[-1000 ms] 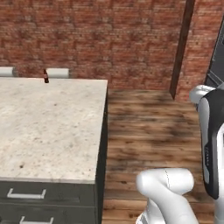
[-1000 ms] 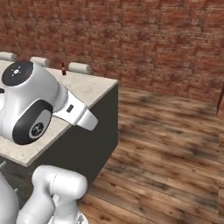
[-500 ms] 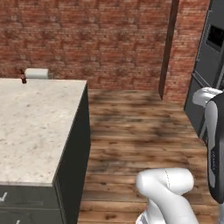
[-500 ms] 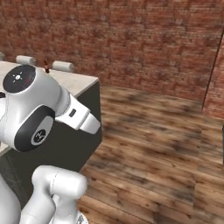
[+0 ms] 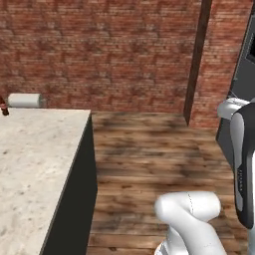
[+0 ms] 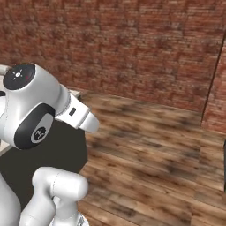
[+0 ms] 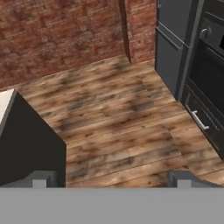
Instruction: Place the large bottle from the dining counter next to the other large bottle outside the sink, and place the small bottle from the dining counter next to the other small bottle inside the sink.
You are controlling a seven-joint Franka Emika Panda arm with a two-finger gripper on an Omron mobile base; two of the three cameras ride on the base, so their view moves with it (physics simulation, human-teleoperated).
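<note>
beige speckled desk (image 5: pixel 35 164) at left, dark base. wood plank floor (image 5: pixel 149 159), brick wall (image 5: pixel 99 50) far. claw (image 7: pixel 111 178) wide open, empty.

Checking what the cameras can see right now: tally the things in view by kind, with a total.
Small bottle, at the far left edge of the dining counter: 1
Stool cushion, behind the counter: 1
Dining counter: 1
Dark oven and appliance column: 1
Gripper, open, nothing between its fingers: 1
Total: 5

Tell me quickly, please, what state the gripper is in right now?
Gripper: open, jaws wide apart, holding nothing; only wooden floor lies ahead of it.
</note>
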